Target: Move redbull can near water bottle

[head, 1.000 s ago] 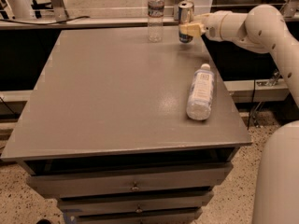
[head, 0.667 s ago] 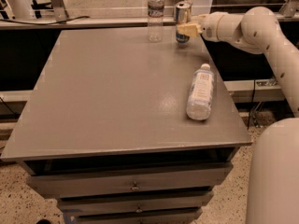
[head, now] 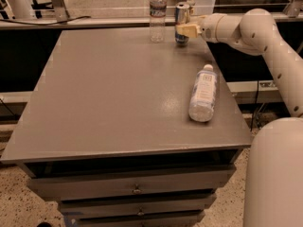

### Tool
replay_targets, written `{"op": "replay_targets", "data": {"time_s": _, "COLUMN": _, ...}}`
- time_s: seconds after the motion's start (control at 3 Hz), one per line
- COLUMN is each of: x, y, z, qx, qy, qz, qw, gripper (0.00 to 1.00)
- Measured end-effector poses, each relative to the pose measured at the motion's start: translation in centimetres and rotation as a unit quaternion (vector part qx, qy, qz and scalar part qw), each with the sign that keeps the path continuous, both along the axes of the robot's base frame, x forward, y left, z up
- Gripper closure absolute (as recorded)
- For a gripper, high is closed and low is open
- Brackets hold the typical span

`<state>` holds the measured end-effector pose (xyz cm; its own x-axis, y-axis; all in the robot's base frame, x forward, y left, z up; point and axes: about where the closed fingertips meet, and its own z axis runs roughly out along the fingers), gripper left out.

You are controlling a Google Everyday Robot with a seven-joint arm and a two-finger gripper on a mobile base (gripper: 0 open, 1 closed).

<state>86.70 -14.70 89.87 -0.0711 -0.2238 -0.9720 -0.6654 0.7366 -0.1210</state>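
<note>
Reaches in from the right with the gripper (head: pixel 183 30) opening around the upright redbull can (head: pixel 182 11) at the far edge of the grey table (head: pixel 118 103), just beside the standing water bottle (head: pixel 157 15) and well apart from the wider clear bottle (head: pixel 203 96) lying on its side.

- Redbull can (head: pixel 181 14) standing upright at far edge of table (head: pixel 118 103), right of centre. Silver top showing, body blue and silver.
- Gripper (head: pixel 184 30) reaching in from right and opening around can's middle, pale finger crossing can's front.
- Unclear whether can's base is touching table.
- Water bottle (head: pixel 157 18) standing upright just left of can, near but not touching. Clear plastic, white cap, dark label band circling its middle.
- Bottle rising taller than can.
</note>
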Motion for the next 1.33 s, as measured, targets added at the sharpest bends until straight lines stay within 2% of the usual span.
{"op": "replay_targets", "data": {"time_s": 0.67, "x": 0.3, "y": 0.7, "z": -0.4, "qx": 0.01, "qy": 0.005, "qz": 0.004, "qw": 0.9999, "gripper": 0.12}}
{"op": "replay_targets", "data": {"time_s": 1.0, "x": 0.3, "y": 1.6, "z": -0.5, "qx": 0.018, "qy": 0.009, "qz": 0.012, "qw": 0.9997, "gripper": 0.0}}
{"op": "replay_targets", "data": {"time_s": 1.33, "x": 0.0, "y": 2.4, "z": -0.6, "qx": 0.025, "qy": 0.013, "qz": 0.021, "qw": 0.9994, "gripper": 0.0}}
